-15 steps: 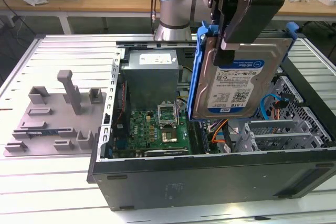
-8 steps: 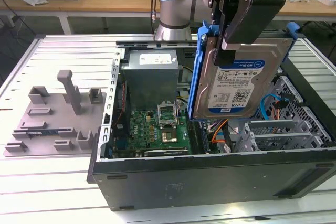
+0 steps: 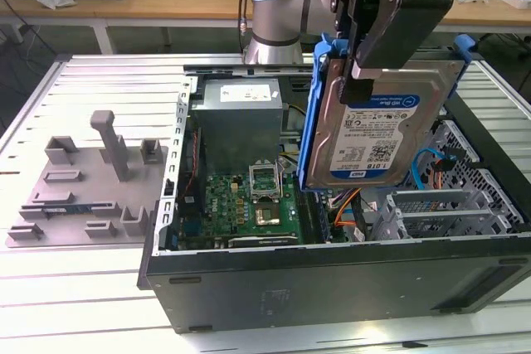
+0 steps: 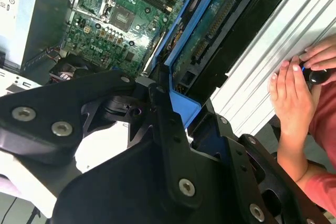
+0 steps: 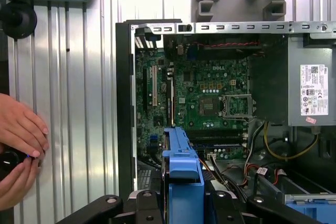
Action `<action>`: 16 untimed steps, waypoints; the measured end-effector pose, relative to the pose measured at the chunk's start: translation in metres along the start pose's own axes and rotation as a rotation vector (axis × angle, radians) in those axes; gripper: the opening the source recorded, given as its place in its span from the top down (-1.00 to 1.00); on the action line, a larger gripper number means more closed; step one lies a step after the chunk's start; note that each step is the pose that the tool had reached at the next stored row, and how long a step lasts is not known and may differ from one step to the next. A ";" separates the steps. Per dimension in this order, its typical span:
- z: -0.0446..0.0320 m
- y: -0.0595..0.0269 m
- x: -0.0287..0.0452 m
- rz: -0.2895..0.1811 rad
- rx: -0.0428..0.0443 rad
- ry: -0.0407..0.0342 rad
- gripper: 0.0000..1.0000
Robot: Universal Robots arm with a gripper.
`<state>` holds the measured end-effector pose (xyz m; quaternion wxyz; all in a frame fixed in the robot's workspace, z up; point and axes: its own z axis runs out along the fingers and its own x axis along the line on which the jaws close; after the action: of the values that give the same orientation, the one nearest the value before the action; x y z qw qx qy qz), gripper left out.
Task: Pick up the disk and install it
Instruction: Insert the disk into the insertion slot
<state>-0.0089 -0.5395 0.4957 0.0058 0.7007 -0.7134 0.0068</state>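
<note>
The disk (image 3: 382, 134), a silver hard drive with a white and blue label in a bright blue carrier bracket (image 3: 314, 113), hangs upright and slightly tilted above the open computer case (image 3: 332, 264). My gripper (image 3: 358, 80) is shut on the disk's upper part. The disk's lower edge is over the gap between the motherboard (image 3: 249, 205) and the metal drive cage (image 3: 448, 205). In the second wrist view the black fingers (image 4: 164, 109) clamp the blue carrier (image 4: 184, 61). In the first wrist view the carrier's edge (image 5: 182, 174) points down over the case interior.
A grey power supply (image 3: 241, 113) fills the case's far corner, and orange and blue cables (image 3: 348, 205) lie under the disk. A grey fixture tray (image 3: 91, 188) sits at the exterior view's left. A person's hands (image 5: 18, 142) rest on the ribbed table beside the case.
</note>
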 end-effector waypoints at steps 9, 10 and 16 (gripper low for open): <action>0.0000 -0.0006 0.0000 0.000 -0.0001 -0.0001 0.26; 0.0001 -0.0006 -0.0001 0.000 -0.0001 -0.0009 0.26; 0.0010 -0.0012 0.0000 0.000 -0.0004 -0.0184 0.26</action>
<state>-0.0077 -0.5395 0.4947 -0.0006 0.7008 -0.7134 0.0003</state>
